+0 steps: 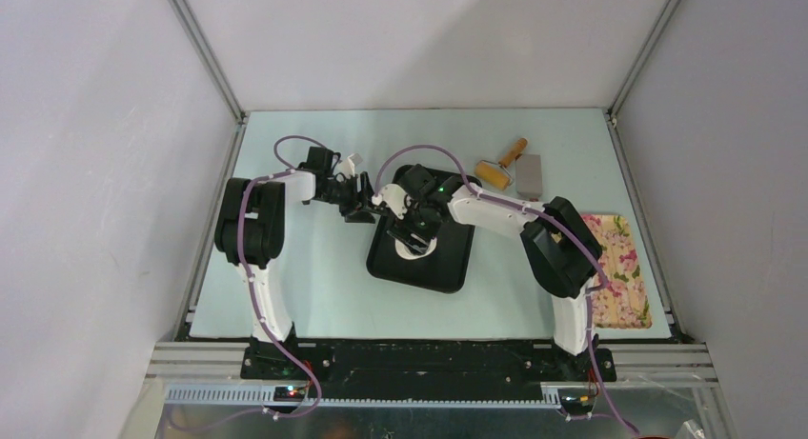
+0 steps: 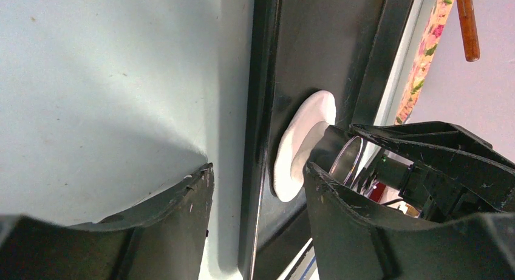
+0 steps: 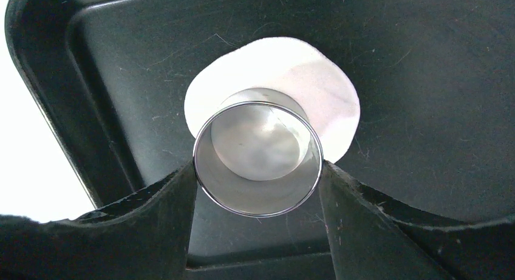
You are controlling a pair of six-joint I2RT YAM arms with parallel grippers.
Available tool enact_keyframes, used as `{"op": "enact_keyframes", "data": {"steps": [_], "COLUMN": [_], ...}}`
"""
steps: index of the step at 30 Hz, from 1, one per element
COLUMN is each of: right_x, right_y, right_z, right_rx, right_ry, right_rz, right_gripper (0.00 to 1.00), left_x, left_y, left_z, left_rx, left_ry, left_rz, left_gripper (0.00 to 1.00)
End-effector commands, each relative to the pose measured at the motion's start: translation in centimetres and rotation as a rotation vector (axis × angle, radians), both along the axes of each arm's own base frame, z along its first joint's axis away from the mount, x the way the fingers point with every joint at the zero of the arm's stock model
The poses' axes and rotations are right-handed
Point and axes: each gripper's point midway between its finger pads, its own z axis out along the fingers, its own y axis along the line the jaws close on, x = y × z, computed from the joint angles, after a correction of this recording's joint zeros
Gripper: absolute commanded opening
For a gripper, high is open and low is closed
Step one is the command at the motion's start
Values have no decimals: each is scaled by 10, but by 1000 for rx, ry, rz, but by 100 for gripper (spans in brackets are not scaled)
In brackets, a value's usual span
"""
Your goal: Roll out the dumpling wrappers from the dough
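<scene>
The dough [image 3: 331, 104] is a flattened white disc on the black tray [image 3: 425, 79]. My right gripper [image 3: 258, 167] is shut on a round steel cup [image 3: 258, 158] that stands mouth-up on the dough and covers its near part. In the top view the right gripper [image 1: 414, 231] is over the tray [image 1: 448, 268], and a little dough [image 1: 412, 251] shows under it. My left gripper [image 2: 260, 170] is open, its fingers on either side of the tray's left rim [image 2: 261, 79] without touching it. The dough [image 2: 303, 134] and cup [image 2: 346, 158] lie just beyond it. In the top view the left gripper [image 1: 359, 209] is at the tray's left rim.
A small roller with a wooden handle [image 1: 500, 168] and a grey block [image 1: 530, 175] lie behind the tray on the right. A floral cloth [image 1: 617, 268] lies at the table's right edge. The enclosure walls stand close around the table.
</scene>
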Motion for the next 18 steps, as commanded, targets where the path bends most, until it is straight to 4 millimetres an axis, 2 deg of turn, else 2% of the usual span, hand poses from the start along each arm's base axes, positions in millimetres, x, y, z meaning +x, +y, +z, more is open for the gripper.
{"op": "enact_keyframes", "data": {"steps": [1,18], "right_x": [8,-11], "right_y": [-1,-11], "right_z": [-7,-30], "right_rx": [-21,-40], "right_ry": [-5,63], "right_rz": [-3,21], "right_gripper": [57,36], "left_x": [5,5], "left_y": [12,13], "left_z": [-14,-14], "left_rx": [70,67], "left_ry": [-20,-18], "left_rz": [10,11], "left_gripper": [63,62]}}
